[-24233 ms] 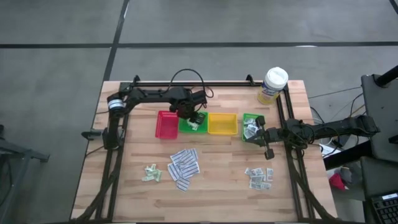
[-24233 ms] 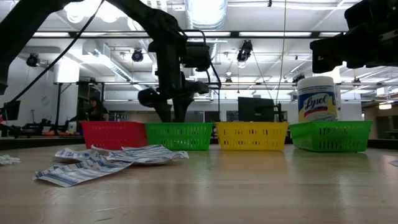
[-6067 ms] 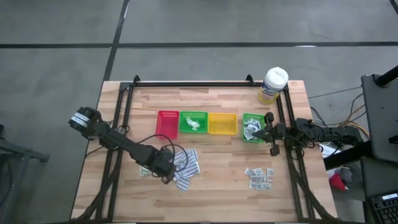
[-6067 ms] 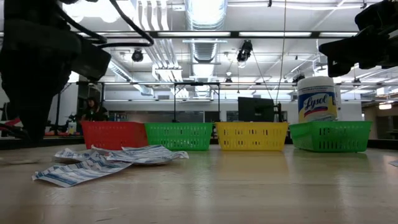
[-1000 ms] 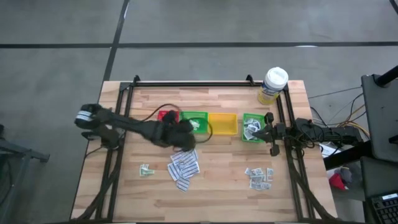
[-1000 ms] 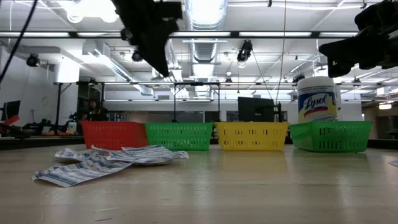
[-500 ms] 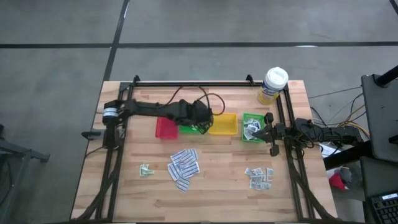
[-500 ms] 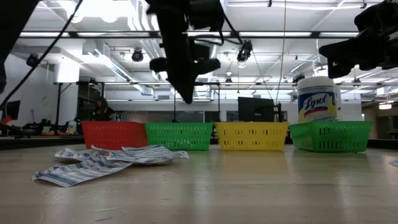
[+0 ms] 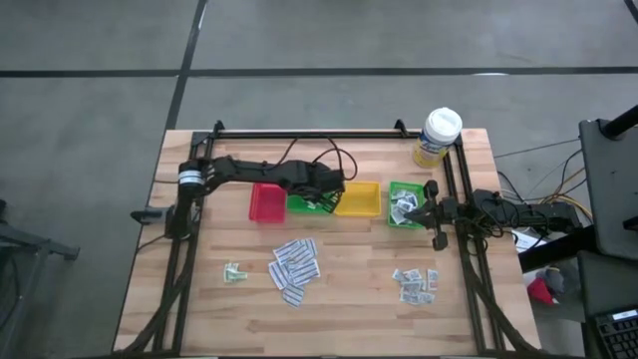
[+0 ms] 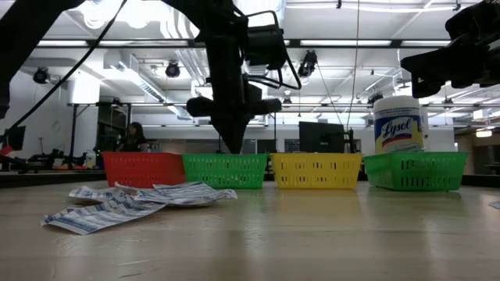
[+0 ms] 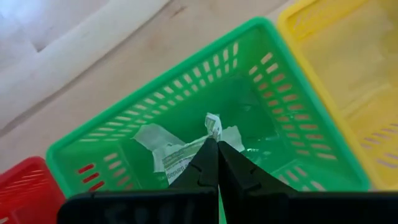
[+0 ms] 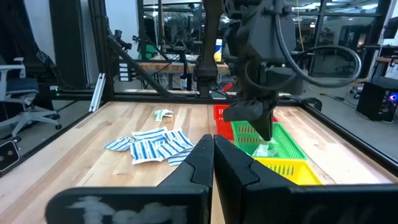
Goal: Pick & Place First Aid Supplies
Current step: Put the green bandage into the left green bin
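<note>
Currently at the left gripper (image 11: 217,151): fingers (image 11: 202,168) pressed together tip to tip, pinching a crumpled pale green-white sachet (image 11: 214,124) at the very tips. Held directly above the inner green tray (image 11: 155,102), tips pointing down into it, at about rim height in the low view. Below the tips, on the tray floor: more pale sachets (image 11: 177,155), lying flat and overlapping.

Next outward, in the tray row: red tray (image 9: 265,202) touching the inner green tray on one side, yellow tray (image 9: 357,198) touching on the other, outer green tray (image 9: 404,189) just beyond the yellow one, with grey-white squares (image 9: 402,209) inside.

At the right gripper (image 9: 431,214): fingers (image 12: 199,158) clenched shut on nothing. Parked at the table's right edge, just beside the outer green tray, above the tabletop.

On the open table (image 9: 349,309), nearer the front: one lone pale sachet (image 9: 234,271) toward the left; a loose pile of long white printed strips (image 9: 295,267) beside it, in front of the red and inner green trays; a cluster of small grey-white packets (image 9: 416,284) toward the right.

At the far right corner: white-lidded tub (image 9: 439,137), upright.
</note>
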`<state>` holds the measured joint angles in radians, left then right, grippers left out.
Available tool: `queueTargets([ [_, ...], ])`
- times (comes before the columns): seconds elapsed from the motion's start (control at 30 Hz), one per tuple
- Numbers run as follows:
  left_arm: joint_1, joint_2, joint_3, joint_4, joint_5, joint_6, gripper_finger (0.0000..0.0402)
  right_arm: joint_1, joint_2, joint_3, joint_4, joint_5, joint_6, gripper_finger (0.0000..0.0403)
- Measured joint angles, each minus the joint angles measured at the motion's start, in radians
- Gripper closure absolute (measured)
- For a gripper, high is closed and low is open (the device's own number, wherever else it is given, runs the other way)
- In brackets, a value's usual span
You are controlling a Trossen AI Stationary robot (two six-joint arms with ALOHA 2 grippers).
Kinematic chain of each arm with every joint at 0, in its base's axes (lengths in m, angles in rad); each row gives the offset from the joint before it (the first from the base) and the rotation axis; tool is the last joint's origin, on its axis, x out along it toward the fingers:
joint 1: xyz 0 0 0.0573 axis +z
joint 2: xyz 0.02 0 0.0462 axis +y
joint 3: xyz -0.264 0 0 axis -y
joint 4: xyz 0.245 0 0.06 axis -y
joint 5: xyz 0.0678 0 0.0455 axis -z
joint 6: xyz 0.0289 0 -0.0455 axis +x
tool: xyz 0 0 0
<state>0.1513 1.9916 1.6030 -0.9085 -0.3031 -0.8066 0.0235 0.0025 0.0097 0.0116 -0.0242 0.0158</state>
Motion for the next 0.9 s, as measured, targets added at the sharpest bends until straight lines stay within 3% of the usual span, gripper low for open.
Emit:
queueTargets([
  [0.73,-0.001,0.027,-0.019,0.027,-0.012,0.097,0.04,0.0,0.001,0.0,0.0,0.0,0.003,0.0394],
  [0.9,-0.001,0.027,-0.034,0.037,-0.009,0.106,0.036,0.0,0.0,0.0,0.0,0.0,0.003,0.0394],
])
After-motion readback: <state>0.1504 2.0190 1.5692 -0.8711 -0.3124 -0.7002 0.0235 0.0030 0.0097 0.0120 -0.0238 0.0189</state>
